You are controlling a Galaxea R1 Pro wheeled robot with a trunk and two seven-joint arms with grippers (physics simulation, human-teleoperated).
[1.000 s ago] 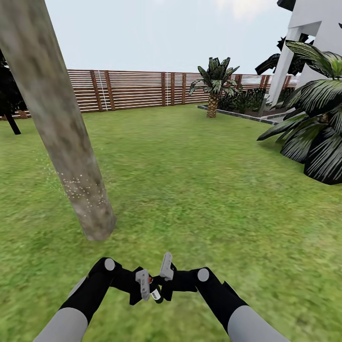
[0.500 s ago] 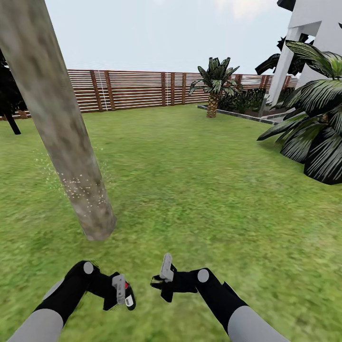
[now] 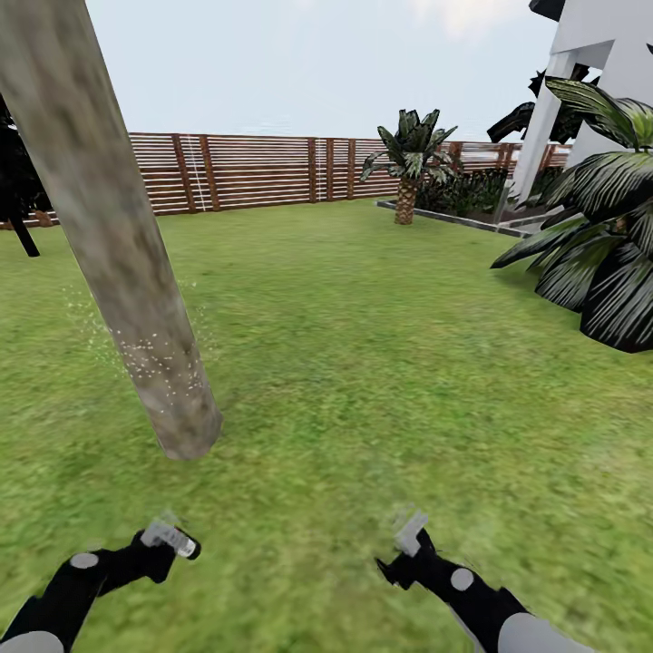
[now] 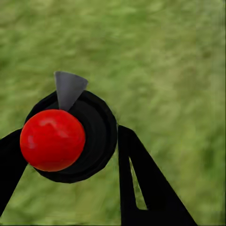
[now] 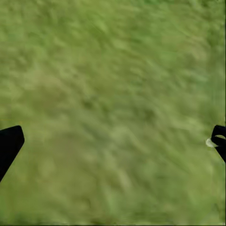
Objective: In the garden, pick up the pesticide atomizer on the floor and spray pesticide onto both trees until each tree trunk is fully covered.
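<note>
A thick, pale mottled tree trunk [image 3: 118,245] leans across the left of the head view, its foot in the grass [image 3: 363,363] of the garden. White specks dot its lower bark and the air around it. My left gripper [image 3: 170,540] is low at the left, short of the trunk's foot. In the left wrist view its fingers [image 4: 141,183] are shut on the pesticide atomizer [image 4: 70,136], a black round body with a red ball and a grey nozzle. My right gripper [image 3: 410,533] is low at the right, open over bare grass, with its fingertips [image 5: 9,143] far apart.
A brown slat fence [image 3: 272,170] closes the far side of the lawn. A scaly palm [image 3: 408,163] stands by a raised bed at the back right. Big dark fronds [image 3: 599,263] and a white building [image 3: 599,54] crowd the right edge. A black narrow tree [image 3: 18,190] stands far left.
Both arms have swung apart and dropped lower in the view. The left gripper has carried the atomizer out to the left, and the right gripper has gone right. The trunk has not moved.
</note>
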